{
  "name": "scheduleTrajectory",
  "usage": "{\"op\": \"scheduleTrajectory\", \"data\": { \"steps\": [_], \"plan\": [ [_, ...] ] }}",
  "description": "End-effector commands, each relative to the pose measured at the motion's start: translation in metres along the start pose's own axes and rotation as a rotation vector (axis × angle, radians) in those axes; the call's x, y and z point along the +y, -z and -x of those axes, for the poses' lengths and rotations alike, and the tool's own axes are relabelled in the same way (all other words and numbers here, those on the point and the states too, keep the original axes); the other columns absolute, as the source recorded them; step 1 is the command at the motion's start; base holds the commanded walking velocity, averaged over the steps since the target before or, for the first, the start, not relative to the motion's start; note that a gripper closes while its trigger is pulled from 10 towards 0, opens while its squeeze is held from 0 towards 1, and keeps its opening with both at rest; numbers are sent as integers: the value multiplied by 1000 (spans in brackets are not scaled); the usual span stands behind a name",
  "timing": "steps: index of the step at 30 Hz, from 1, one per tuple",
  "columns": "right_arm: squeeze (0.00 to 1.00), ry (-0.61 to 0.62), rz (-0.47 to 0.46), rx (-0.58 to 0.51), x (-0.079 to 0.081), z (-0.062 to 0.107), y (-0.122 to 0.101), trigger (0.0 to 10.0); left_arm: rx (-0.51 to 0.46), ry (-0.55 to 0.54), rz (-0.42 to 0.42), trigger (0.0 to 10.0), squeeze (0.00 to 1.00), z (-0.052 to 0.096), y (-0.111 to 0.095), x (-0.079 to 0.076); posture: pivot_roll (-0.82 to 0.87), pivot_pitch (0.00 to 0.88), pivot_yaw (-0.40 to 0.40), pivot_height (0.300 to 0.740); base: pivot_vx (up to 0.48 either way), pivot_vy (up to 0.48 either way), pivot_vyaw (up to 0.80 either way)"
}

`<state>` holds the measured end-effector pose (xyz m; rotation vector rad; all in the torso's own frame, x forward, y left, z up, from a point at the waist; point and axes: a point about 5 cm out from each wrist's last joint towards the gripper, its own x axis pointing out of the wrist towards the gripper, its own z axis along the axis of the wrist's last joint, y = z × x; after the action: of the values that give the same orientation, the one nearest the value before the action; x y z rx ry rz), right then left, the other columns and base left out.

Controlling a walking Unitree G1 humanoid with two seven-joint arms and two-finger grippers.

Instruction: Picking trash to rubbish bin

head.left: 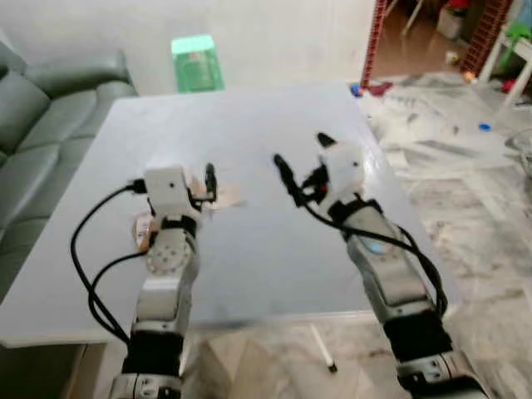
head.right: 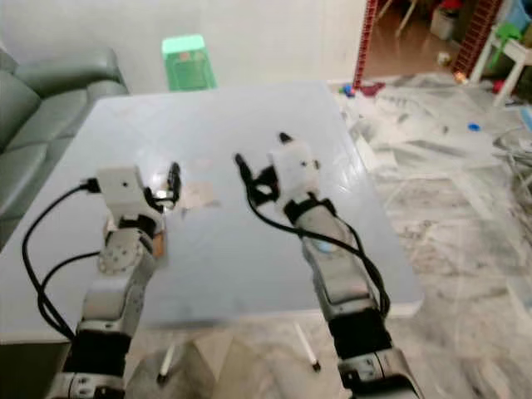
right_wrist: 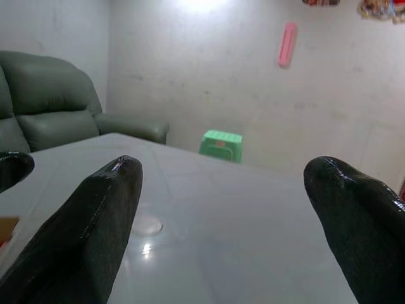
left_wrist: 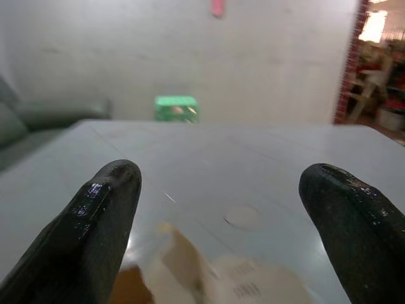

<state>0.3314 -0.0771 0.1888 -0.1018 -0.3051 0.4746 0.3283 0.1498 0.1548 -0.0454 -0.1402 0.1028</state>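
**Trash lies under the left gripper on the table**

Trash (head.left: 223, 198) here is a flat scrap of pale paper, lying on the grey table (head.left: 249, 133) just in front of the left gripper (head.left: 206, 184). In the left wrist view it looks cream-coloured with a little dark print on it (left_wrist: 243, 286), and a brown piece (left_wrist: 130, 292) lies beside it, blurred. A second small wrapper (head.left: 143, 230), with orange or brown on it, lies on the table beside the left arm, partly hidden by the wrist.

The left gripper's black fingers (left_wrist: 95, 221) stand wide apart above the paper, holding nothing. The right gripper (head.left: 301, 162) hovers over the middle of the table, to the right of the paper, its fingers (right_wrist: 101, 209) also spread wide with nothing between them.

A faint round mark (left_wrist: 243, 216) shows on the table top beyond the paper. A green plastic stool (head.left: 197, 62) stands on the floor past the far edge of the table, against the pale wall. A grey-green sofa (head.left: 41, 108) stands to the left. On the marbled floor near the table's near edge stands a white table leg (head.left: 323, 349).
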Motion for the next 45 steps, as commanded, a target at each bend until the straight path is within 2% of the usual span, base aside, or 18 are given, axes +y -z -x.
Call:
{"op": "scheduleTrajectory", "data": {
  "steps": [1,2,9,11,17,19,21,23,28,29,36,37,38,39,40,41,45],
  "plan": [
    [0,-46,-6,-19,12,-4,-5,10000,6,-96,-52,10000,0,1,2,16,-25,8,43,740,0,0,0],
    [0,-53,-4,-20,13,-3,-5,10000,25,-161,-73,10000,0,3,5,23,-25,8,43,740,0,0,0],
    [0,-78,-7,-21,14,-1,-6,10000,94,-193,-88,10000,0,4,17,29,-28,10,42,740,0,0,0],
    [0,-76,-10,-17,14,0,-5,10000,112,-169,-91,10000,0,4,20,29,-24,11,40,740,0,0,0],
    [0,-88,-29,13,15,1,0,10000,298,-55,-125,10000,0,13,49,27,-15,15,43,740,0,0,0],
    [0,-109,-34,31,17,1,2,10000,306,-48,-125,10000,0,15,52,27,-15,15,44,740,0,0,0],
    [0,-183,-40,93,24,4,10,10000,343,-11,-129,10000,0,15,60,25,-20,19,45,740,0,0,0],
    [0,-199,-44,108,25,6,12,10000,352,-3,-125,10000,0,15,61,25,-21,19,45,740,0,0,0],
    [0,-378,-98,188,37,24,20,10000,409,39,-179,10000,0,9,71,28,-40,28,45,740,0,0,0],
    [0,-447,-127,220,41,31,21,10000,424,33,-187,10000,0,7,72,31,-42,30,45,740,0,0,0],
    [0,-482,-106,262,38,38,22,10000,469,80,-170,10000,0,0,80,30,-48,40,43,740,0,0,0],
    [0,-481,-104,265,38,39,22,10000,472,100,-169,6118,0,0,80,28,-51,41,44,740,0,0,0],
    [0,-484,-103,269,38,39,22,10000,475,108,-163,4157,0,-1,81,27,-52,41,44,740,0,0,0],
    [0,-487,-103,272,38,40,21,10000,479,110,-157,1529,0,-1,81,27,-52,42,45,740,0,0,0],
    [0,-491,-104,275,39,40,21,10000,481,109,-153,1529,0,-1,81,27,-53,43,46,740,0,0,0],
    [0,-493,-104,277,39,41,20,10000,490,112,-150,0,0,-1,82,27,-55,46,47,740,0,0,0],
    [0,-500,-101,287,40,44,20,10000,513,128,-137,0,0,1,85,26,-54,51,48,740,0,0,0]
  ]
}}
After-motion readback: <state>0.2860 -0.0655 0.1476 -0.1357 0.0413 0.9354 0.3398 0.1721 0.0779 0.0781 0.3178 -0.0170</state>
